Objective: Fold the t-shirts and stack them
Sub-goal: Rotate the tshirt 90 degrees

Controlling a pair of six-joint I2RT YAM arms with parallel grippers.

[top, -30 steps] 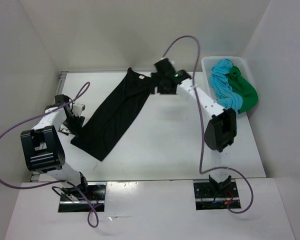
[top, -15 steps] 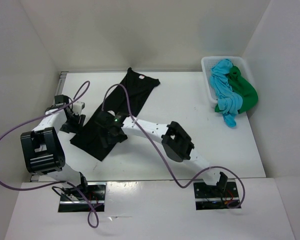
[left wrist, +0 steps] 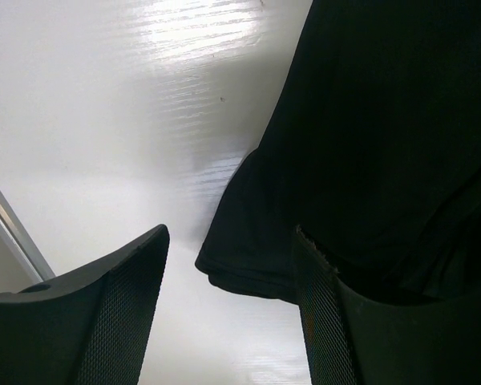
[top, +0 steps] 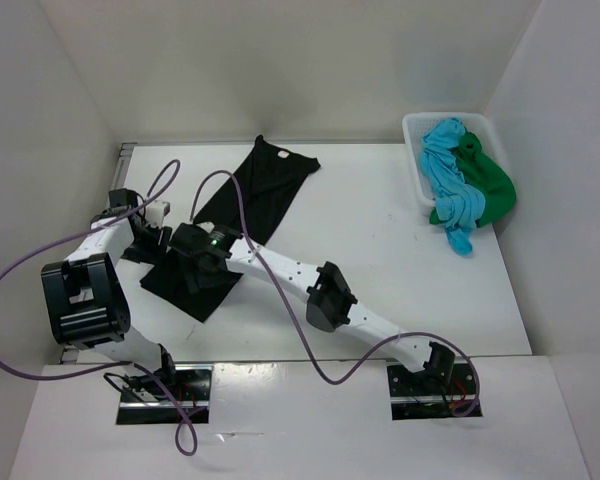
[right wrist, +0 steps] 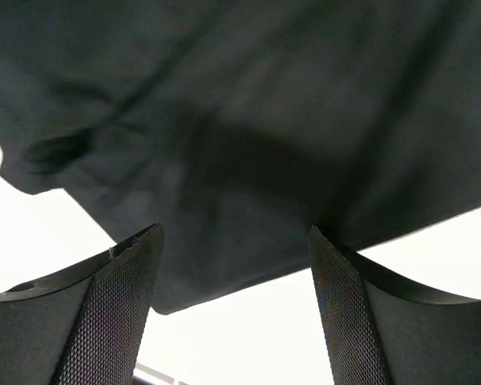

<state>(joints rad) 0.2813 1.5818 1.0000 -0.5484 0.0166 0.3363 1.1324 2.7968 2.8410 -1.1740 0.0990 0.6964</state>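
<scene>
Well, left hand (left wrist: 228, 241), right hand (right wrist: 234, 233) (jaws apart) at black t-shirt (top: 265, 185).

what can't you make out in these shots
- Top external view: middle of the black t-shirt, hidden under the right gripper and its wrist.
- Top external view: inside of the basket, covered by the turquoise t-shirt and green t-shirt.
- Both wrist views: the black t-shirt's outline, cut off by frame edges.
- Top external view: whether the left gripper touches cloth, too small.

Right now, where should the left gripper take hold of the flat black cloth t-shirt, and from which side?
Grip the black cloth t-shirt at its near-left hem corner, coming from the left: that corner lies flat on bare table, inside the open left gripper.
</scene>
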